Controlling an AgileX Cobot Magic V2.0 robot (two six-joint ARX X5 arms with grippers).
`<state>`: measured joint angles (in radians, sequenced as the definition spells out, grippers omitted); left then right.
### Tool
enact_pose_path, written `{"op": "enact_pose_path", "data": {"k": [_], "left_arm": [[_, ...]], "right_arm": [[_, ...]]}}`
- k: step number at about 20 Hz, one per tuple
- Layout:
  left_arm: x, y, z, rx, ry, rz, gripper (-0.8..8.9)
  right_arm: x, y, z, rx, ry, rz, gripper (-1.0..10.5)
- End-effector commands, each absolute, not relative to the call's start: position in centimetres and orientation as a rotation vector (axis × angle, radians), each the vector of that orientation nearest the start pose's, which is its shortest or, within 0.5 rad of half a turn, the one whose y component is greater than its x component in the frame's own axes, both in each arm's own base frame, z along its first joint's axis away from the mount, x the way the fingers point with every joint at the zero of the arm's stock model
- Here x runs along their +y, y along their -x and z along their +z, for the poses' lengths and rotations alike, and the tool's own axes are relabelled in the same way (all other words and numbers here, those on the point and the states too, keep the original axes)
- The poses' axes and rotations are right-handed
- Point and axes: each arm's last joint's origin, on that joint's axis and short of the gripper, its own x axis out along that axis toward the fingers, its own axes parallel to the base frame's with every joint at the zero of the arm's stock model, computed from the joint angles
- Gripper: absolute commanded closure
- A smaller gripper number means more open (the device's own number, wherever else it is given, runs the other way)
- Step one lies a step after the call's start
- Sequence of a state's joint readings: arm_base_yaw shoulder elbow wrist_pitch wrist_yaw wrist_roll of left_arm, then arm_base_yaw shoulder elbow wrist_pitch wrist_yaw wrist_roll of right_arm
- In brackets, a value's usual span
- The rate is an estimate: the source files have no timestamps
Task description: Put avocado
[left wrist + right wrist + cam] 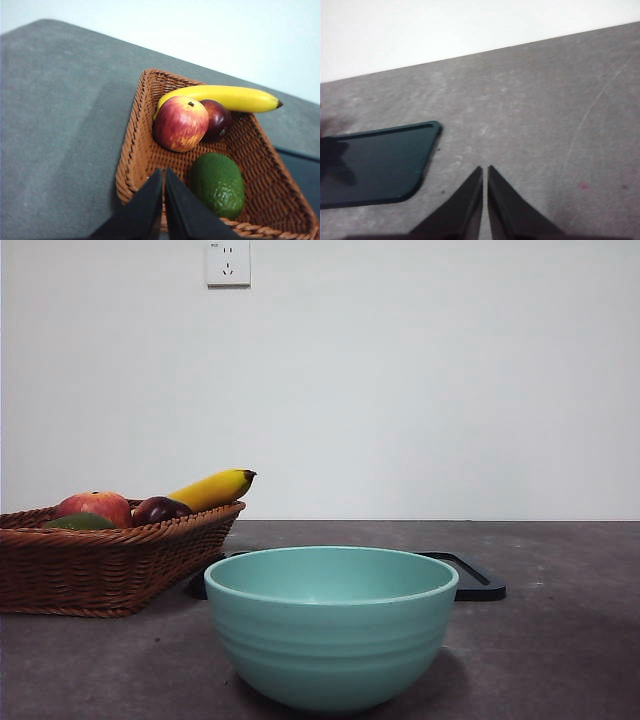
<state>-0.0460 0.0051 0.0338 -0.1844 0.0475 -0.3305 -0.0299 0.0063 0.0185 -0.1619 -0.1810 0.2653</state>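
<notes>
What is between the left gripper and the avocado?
Only open space and the basket's near rim. In the left wrist view, the left gripper is still short of the basket's near rim, well away from the avocado, not touching it.

The avocado (218, 185) is dark green with a pebbled skin, the apple (180, 123) red streaked with yellow, the plum (218, 119) deep purple, the banana (222, 97) yellow with a dark tip — all in a brown woven basket (134, 150) — while the bowl (331, 625) is pale teal with faint ridges, the tray (375, 162) black, the table (545, 110) mottled grey.
</notes>
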Motion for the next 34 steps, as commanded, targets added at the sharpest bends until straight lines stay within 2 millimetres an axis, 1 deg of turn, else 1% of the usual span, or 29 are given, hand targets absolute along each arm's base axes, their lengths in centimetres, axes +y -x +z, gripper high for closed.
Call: {"op": "enact_pose_path", "data": {"k": [1, 4, 9, 12, 15, 20, 26, 30, 34], "left_arm": [[-0.5, -9.3, 16.5, 0.163, 0.413, -0.057, 8.04], [-0.5, -8.9, 17.8, 0.165, 0.430, -0.056, 8.04], [-0.5, -8.5, 20.6, 0.168, 0.430, -0.063, 8.04], [-0.6, -8.5, 22.6, 0.177, 0.425, -0.094, 8.04], [-0.8, -8.8, 24.5, 0.235, 0.384, -0.152, 8.04], [-1.2, -9.8, 27.1, 0.398, 0.298, -0.259, 8.04], [-2.0, -11.7, 29.7, 0.571, 0.262, -0.475, 8.04], [-2.9, -12.6, 31.3, 0.691, 0.264, -0.659, 8.04], [-3.6, -12.0, 32.1, 0.755, 0.236, -0.751, 8.05]], "right_arm": [[0.2, -9.4, 16.5, 0.140, -0.349, 0.132, 9.4], [0.3, -9.1, 17.9, 0.122, -0.365, 0.135, 9.4], [0.3, -8.8, 21.0, 0.129, -0.368, 0.140, 9.4], [0.4, -8.9, 23.0, 0.178, -0.351, 0.160, 9.4], [0.5, -9.3, 25.1, 0.259, -0.318, 0.205, 9.4], [1.0, -10.2, 28.6, 0.422, -0.254, 0.349, 9.4], [2.1, -11.3, 31.7, 0.607, -0.195, 0.536, 9.4], [3.8, -11.9, 33.2, 0.741, -0.102, 0.702, 9.4], [5.9, -11.7, 33.4, 0.824, -0.025, 0.882, 9.4]]}}
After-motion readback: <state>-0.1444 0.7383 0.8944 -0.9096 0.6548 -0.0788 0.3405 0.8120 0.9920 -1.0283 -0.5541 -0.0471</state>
